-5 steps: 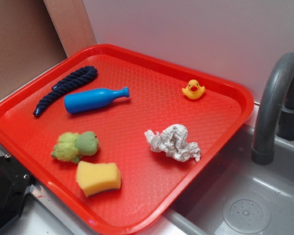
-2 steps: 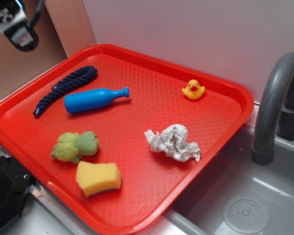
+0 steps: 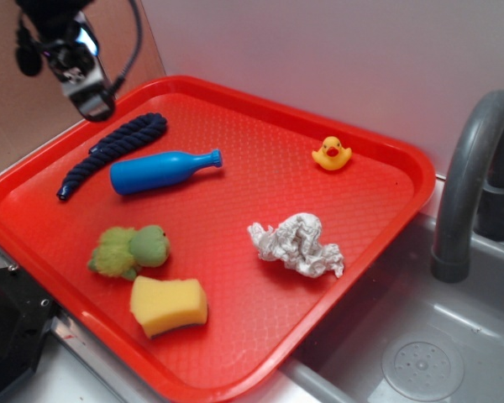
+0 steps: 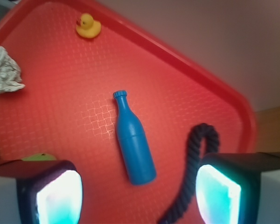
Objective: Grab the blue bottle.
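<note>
While end effector [image 4: 137,193] hangs wide open, empty | blue bottle [image 4: 133,140] at 12, rope [image 4: 193,172] at 2 | risk: finger snags rope on descent

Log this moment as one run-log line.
phase: approach | gripper: open, above tray, empty | target: small bright blue plastic bottle lying flat on red plastic tray beside dark navy twisted rope, untouched | contact: none

A dark navy rope [image 4: 196,172] curved just inside the right-hand finger pad, on the red tray [image 4: 186,60]. Ahead of the fingers sat 1 yellow duck [image 4: 88,26]; crumpled paper [image 4: 4,71] lay beyond the left-hand pad.
</note>
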Controlling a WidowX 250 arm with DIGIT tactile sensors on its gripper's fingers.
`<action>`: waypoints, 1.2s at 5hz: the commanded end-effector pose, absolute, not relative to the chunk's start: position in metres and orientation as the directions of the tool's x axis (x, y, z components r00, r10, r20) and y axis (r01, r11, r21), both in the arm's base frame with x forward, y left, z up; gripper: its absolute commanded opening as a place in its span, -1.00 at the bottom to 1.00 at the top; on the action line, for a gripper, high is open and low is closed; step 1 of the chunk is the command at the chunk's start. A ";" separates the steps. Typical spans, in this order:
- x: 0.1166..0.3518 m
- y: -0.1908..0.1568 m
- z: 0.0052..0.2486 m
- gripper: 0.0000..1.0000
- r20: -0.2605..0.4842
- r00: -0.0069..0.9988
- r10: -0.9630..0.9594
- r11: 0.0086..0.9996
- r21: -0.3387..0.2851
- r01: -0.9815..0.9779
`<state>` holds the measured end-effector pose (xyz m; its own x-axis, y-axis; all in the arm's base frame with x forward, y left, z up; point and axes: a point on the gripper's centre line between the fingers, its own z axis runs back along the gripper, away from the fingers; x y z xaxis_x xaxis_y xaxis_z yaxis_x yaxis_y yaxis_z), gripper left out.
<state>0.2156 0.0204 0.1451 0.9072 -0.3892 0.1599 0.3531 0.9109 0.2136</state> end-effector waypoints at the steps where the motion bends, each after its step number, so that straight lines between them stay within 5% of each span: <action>1: 0.245 0.031 0.080 1.00 0.023 0.931 -0.363 0.917 0.187 0.353; 3: 0.235 0.029 0.043 1.00 -0.058 0.930 -0.364 0.906 0.208 0.368; 4: 0.229 0.031 0.041 -1.00 -0.070 0.918 -0.390 0.901 0.175 0.396; 6: 0.228 0.031 0.052 -1.00 -0.020 0.937 -0.349 0.923 0.168 0.347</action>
